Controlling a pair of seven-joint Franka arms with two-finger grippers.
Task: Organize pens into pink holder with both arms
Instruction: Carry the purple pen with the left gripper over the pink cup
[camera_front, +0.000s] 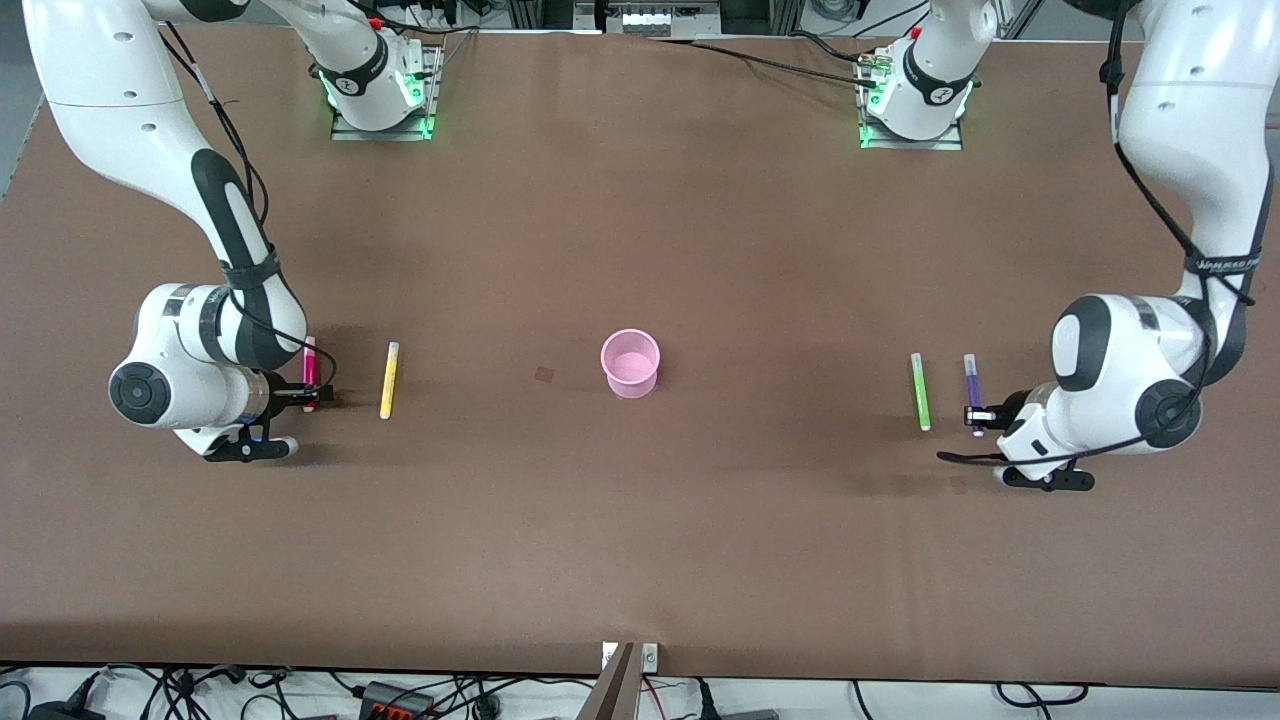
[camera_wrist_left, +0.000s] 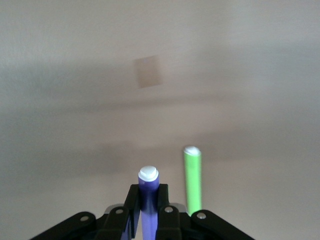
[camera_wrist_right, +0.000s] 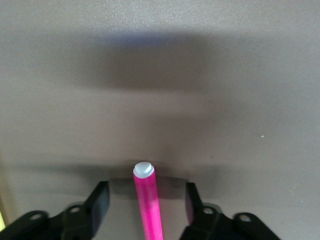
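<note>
The pink holder (camera_front: 630, 363) stands upright at the table's middle. At the left arm's end, my left gripper (camera_front: 976, 415) is a little above the table and shut on the purple pen (camera_front: 972, 385) (camera_wrist_left: 148, 195); the light green pen (camera_front: 920, 391) (camera_wrist_left: 192, 180) lies beside it, toward the holder. At the right arm's end, my right gripper (camera_front: 312, 396) (camera_wrist_right: 146, 202) is open astride the magenta-pink pen (camera_front: 309, 368) (camera_wrist_right: 148, 200), its fingers (camera_wrist_right: 99, 202) clear of the pen on both sides. The yellow pen (camera_front: 388, 380) lies beside that, toward the holder.
A small darker patch (camera_front: 544, 375) marks the brown table (camera_front: 640, 520) beside the holder. Cables and a power strip (camera_front: 395, 698) lie past the table's edge nearest the front camera. The arm bases (camera_front: 380, 85) (camera_front: 915, 100) stand at the edge farthest from it.
</note>
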